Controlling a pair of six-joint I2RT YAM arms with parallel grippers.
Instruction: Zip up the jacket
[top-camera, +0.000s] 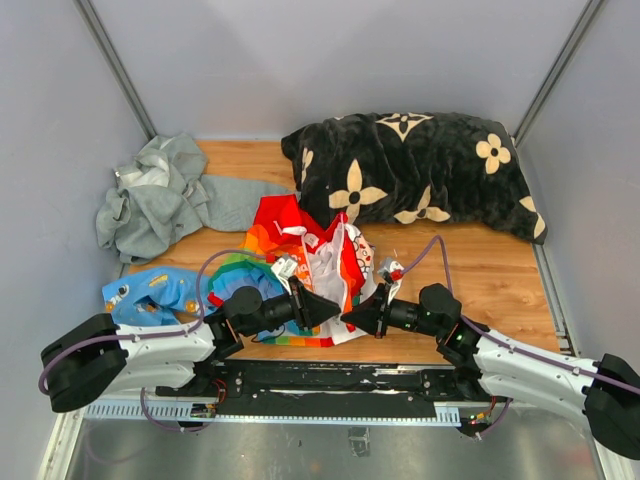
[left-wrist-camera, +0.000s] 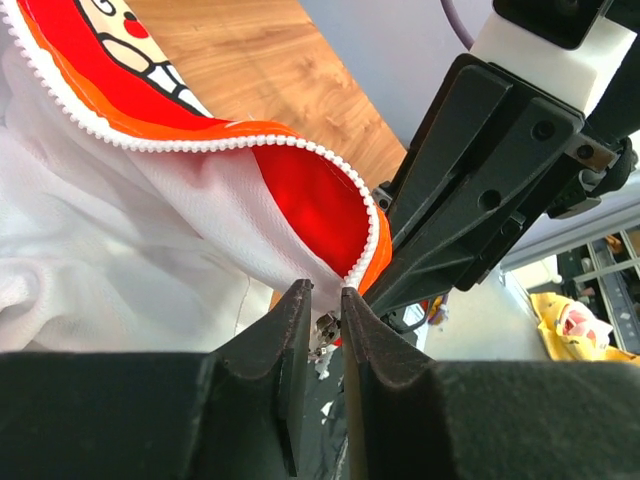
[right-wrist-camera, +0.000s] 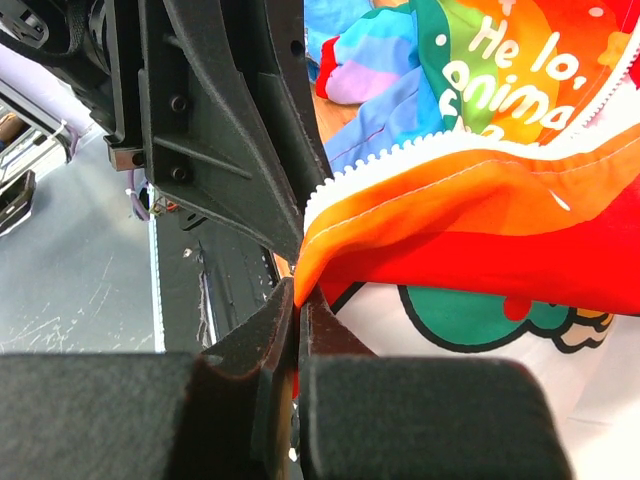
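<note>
Near the table edge, holding left gripper part open around the jacket's zipper end, clamping orange hem in right gripper.

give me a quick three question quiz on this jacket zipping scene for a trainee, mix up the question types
1. True or false: the right gripper is shut on the orange edge of the jacket.
2. Which thing lies at the far right of the table? A) black flowered pillow B) grey sweatshirt C) light-blue garment
3. What colour are the zipper teeth that run down to the left gripper?

Key: 1 true; 2 A; 3 white.
</note>
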